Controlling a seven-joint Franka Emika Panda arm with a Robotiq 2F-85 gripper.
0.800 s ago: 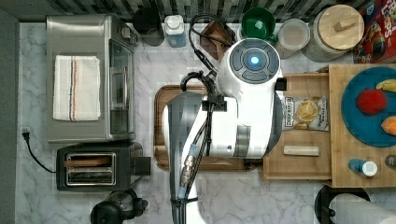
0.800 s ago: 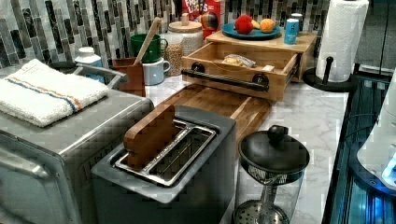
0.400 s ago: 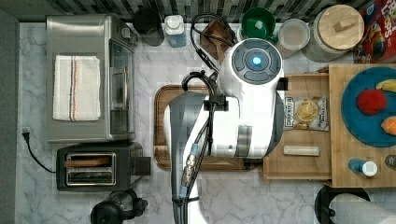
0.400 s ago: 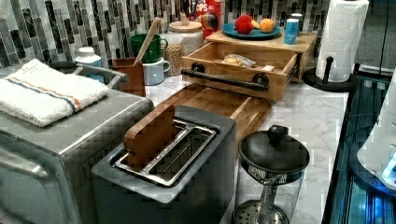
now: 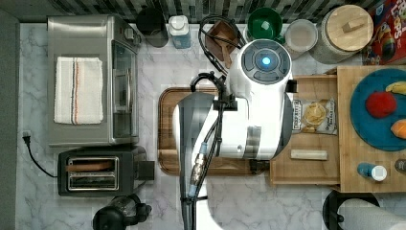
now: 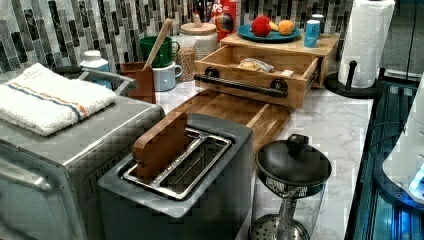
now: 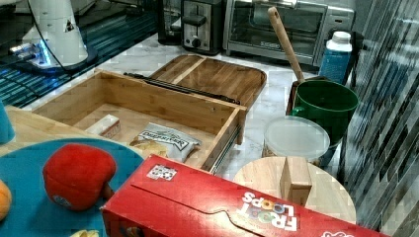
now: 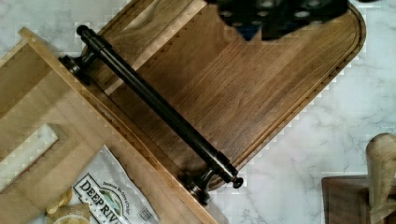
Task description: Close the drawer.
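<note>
The white arm (image 5: 261, 100) hangs over the open drawer's (image 6: 260, 75) front and dark cutting board (image 8: 243, 84), barely shifted since before; gripper (image 8: 280, 16) state: nearly closed; whether opening or closing: cannot tell.

Ahead of my wrist camera, the drawer (image 8: 56, 140) stands open, its black handle (image 8: 159, 109) over the bare cutting board (image 8: 243, 88). Chip bag (image 7: 165, 140) and small bar (image 7: 104, 126) occupy the drawer floor; open marble (image 6: 330, 130) flanks the board.

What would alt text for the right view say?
An open wooden drawer holds a chip bag and a small pale bar. A dark cutting board lies beyond it on the marble counter.
</note>
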